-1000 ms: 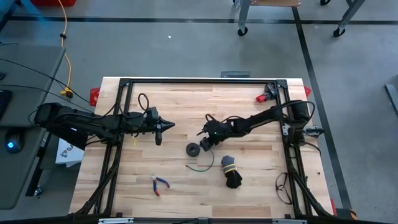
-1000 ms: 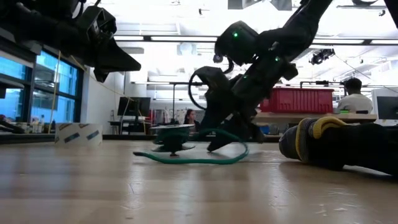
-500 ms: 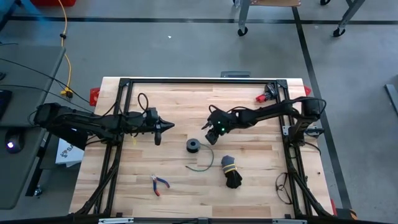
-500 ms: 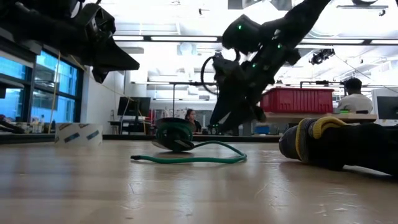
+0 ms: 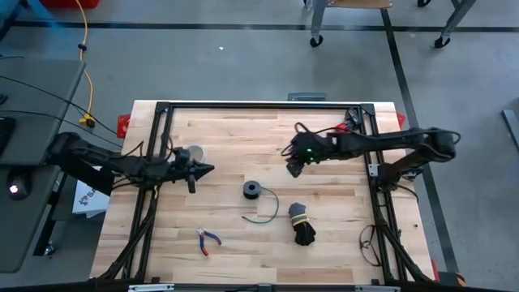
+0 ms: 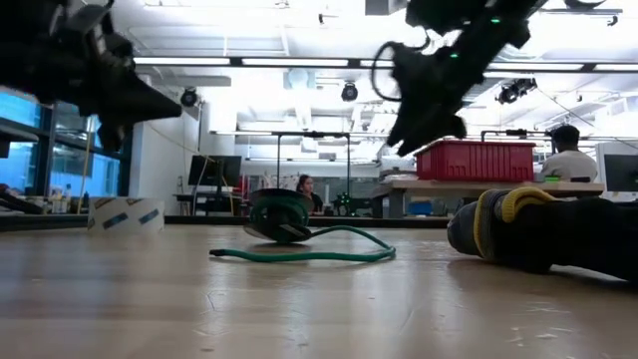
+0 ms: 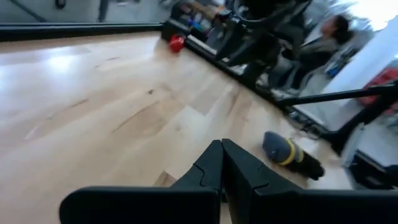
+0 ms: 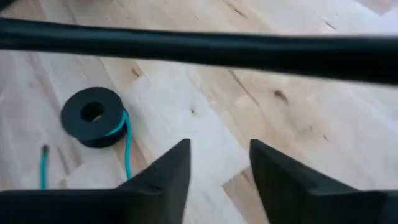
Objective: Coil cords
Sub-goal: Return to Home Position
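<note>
One cord (image 5: pixel 252 191); left tool (image 5: pixel 208 169), right tool (image 5: pixel 292 169) seemingly aloft.

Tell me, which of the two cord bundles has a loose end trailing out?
The small dark coil of green cord at mid-table: its thin green tail curls across the wood. The black bundle is cinched by a yellow tie.

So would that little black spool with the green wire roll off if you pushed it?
Probably not: the spool lies roughly flat, hole up, so it would likely slide. Its loose green tail curves limply, so it would probably drag behind.
</note>
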Controlling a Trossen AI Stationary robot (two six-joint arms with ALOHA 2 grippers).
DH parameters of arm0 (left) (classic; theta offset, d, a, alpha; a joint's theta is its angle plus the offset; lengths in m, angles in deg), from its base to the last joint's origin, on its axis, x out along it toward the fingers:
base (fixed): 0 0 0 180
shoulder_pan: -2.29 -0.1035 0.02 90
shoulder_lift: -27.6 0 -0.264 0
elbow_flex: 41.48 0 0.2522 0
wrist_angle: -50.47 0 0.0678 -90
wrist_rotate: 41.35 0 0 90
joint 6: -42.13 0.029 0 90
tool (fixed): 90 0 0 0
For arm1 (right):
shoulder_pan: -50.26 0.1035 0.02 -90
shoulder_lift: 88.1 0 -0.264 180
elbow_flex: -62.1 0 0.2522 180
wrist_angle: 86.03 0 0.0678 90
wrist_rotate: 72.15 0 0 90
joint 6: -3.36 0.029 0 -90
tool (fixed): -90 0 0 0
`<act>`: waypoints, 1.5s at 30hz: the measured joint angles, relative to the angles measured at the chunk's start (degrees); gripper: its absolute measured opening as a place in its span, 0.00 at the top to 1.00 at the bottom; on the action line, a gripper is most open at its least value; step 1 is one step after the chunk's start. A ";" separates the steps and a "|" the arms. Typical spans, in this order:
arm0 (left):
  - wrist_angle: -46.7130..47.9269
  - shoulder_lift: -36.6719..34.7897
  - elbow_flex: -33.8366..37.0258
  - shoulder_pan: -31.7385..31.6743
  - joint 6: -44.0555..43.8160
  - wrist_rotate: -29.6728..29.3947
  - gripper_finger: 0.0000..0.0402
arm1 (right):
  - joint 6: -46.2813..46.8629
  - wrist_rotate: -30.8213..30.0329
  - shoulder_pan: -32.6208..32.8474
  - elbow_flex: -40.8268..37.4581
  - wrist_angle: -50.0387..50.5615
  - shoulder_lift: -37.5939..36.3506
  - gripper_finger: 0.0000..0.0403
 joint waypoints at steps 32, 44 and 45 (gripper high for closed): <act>1.06 -1.38 5.83 -5.49 19.90 13.78 1.00 | -13.03 -9.99 8.55 -51.50 -42.80 -42.89 1.00; 1.15 -1.37 5.83 -5.49 19.94 13.76 1.00 | -18.69 -13.62 4.61 -51.49 -23.64 -42.69 1.00; 1.13 -1.37 5.83 -5.49 19.94 13.76 1.00 | -18.40 -13.53 4.61 -51.49 -23.58 -42.71 1.00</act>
